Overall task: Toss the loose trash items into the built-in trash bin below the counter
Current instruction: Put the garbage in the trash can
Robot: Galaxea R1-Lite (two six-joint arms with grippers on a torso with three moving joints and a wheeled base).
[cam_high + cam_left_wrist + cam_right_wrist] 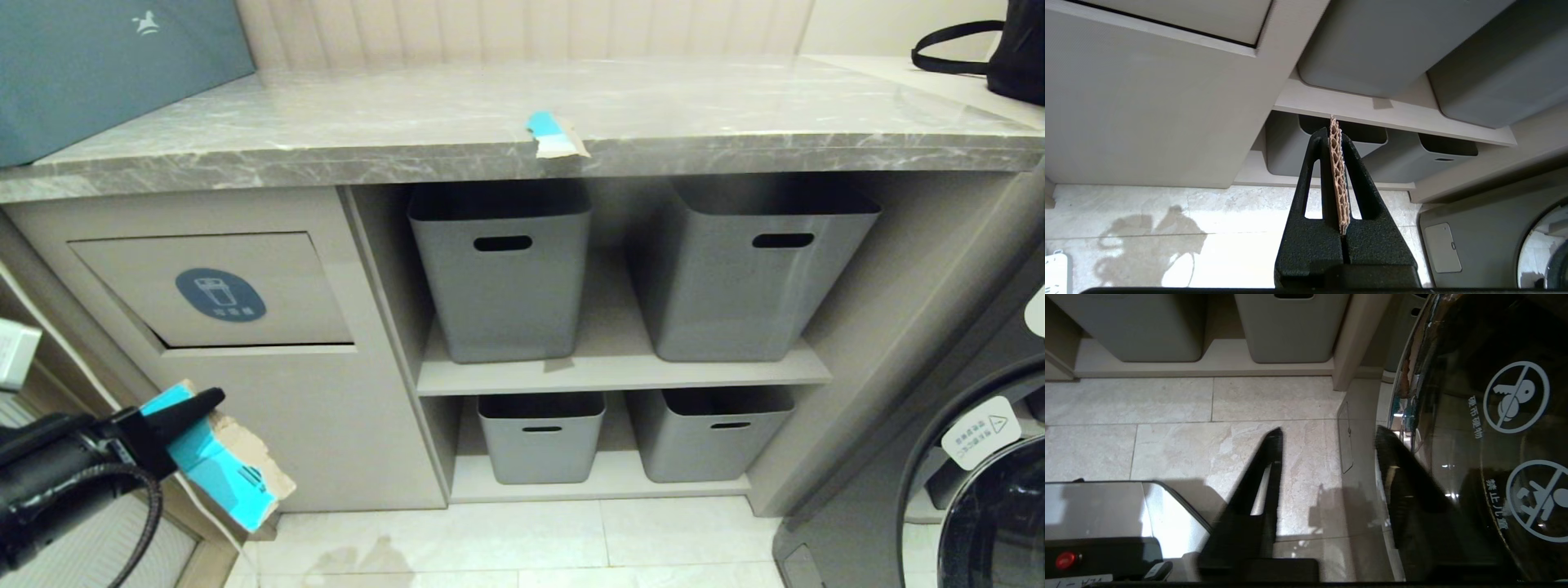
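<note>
My left gripper (pixel 208 402) is shut on a cyan-blue cardboard strip (pixel 233 474), low at the left, below and in front of the beige trash bin flap (pixel 277 286) with its blue-grey oval sticker (pixel 220 295). In the left wrist view the strip's corrugated edge (pixel 1338 175) stands pinched between the black fingers (pixel 1359 175). A second cyan strip (pixel 553 135) lies on the front edge of the grey marble counter (pixel 326 155), partly overhanging. My right gripper (pixel 1327 435) hangs open near the floor beside the washer, holding nothing.
Several grey plastic baskets (pixel 502 269) with slot handles fill two shelves right of the bin. A washing machine door (pixel 988 490) is at the right. A teal bag (pixel 106 65) and a black bag (pixel 1012 49) sit on the counter's ends. Pale floor tiles (pixel 490 547) lie below.
</note>
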